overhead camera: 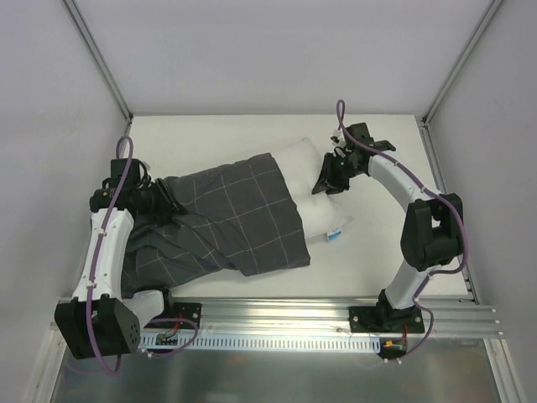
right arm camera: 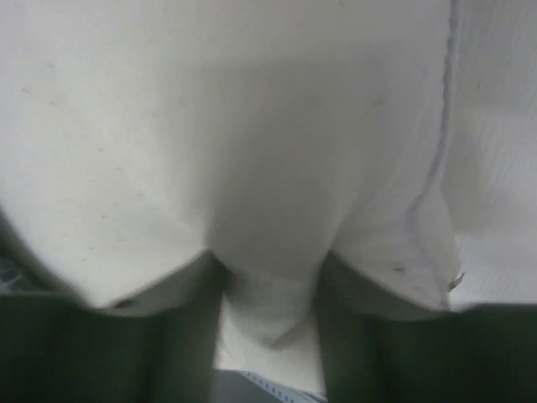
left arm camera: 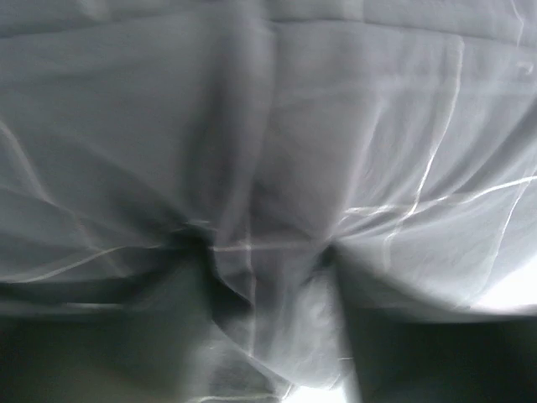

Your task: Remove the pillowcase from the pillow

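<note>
The dark grey checked pillowcase (overhead camera: 226, 222) lies across the table's middle and covers most of the white pillow (overhead camera: 315, 168), whose right end sticks out bare with a small label (overhead camera: 334, 234). My left gripper (overhead camera: 165, 204) is at the case's left end, closing on a bunched fold of its fabric (left arm camera: 268, 277), which fills the left wrist view. My right gripper (overhead camera: 329, 179) is at the pillow's bare right end, closing on a pinch of the white pillow (right arm camera: 268, 294). The fingertips of both are partly hidden by fabric.
White walls with metal corner posts (overhead camera: 96, 54) enclose the white tabletop (overhead camera: 210, 138). An aluminium rail (overhead camera: 285, 315) runs along the near edge with both arm bases bolted to it.
</note>
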Available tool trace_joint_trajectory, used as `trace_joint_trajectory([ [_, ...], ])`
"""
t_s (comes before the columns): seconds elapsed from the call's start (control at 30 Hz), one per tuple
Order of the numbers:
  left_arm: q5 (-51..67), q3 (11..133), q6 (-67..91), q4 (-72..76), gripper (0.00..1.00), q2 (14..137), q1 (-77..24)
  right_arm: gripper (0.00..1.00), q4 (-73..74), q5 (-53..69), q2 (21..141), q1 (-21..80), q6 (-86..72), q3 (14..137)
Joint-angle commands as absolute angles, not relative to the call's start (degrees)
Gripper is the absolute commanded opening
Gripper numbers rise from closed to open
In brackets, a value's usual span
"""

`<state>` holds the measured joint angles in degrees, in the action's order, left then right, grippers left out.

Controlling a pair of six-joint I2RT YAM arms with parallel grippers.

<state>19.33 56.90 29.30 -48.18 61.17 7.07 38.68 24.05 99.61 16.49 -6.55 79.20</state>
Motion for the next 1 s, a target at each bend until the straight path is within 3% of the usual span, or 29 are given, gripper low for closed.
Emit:
trace_joint_trajectory([
  [0.0, 18.63, 55.02, 28.04, -47.9, 0.28, 63.8, 6.5, 0.03, 35.34, 28.55, 100.11, 16.96, -8.78, 83.23],
  [0.03, 18.46, 55.63, 27.86, -47.99, 0.07, 64.59, 6.5, 0.01, 35.33, 27.87, 99.67, 16.79, -9.92, 83.67],
  [0.07, 18.11, 57.11, 27.6, -47.99, 0.0, 64.51, 6.5, 0.01, 35.25, 26.82, 98.88, 16.53, -10.45, 83.85],
  [0.23, 5.76, 64.94, 27.07, -52.64, 0.0, 61.09, 7.98, 0.01, 32.09, 21.18, 85.54, 5.21, -17.48, 78.95],
  [0.37, 6.42, 71.18, 24.87, -55.28, 0.0, 62.22, 19.32, 0.01, 29.18, 22.41, 75.42, -10.59, -21.53, 73.92],
  [0.57, 7.12, 77.59, 28.47, -55.11, 0.0, 64.42, 22.93, 0.01, 30.41, 23.38, 69.52, -25.46, -23.9, 69.18],
  [0.83, 16.42, 93.41, 30.15, -53.44, 0.0, 75.92, 21.54, 0.01, 27.95, 25.4, 74.44, -26.99, -26.89, 71.71],
  [0.9, 19.33, 94.13, 26.39, -53.61, 0.14, 80.85, 17.42, 0.01, 29.79, 25.58, 76.37, -23.57, -24.54, 74.0],
  [0.93, 19.42, 93.61, 25.76, -53.7, 0.34, 81.64, 15.66, 0.03, 31.54, 25.4, 76.72, -22.77, -23.48, 74.61],
  [0.97, 19.08, 92.56, 25.32, -53.7, 0.51, 81.91, 12.51, 0.14, 32.77, 25.31, 77.34, -21.98, -22.34, 75.58],
])
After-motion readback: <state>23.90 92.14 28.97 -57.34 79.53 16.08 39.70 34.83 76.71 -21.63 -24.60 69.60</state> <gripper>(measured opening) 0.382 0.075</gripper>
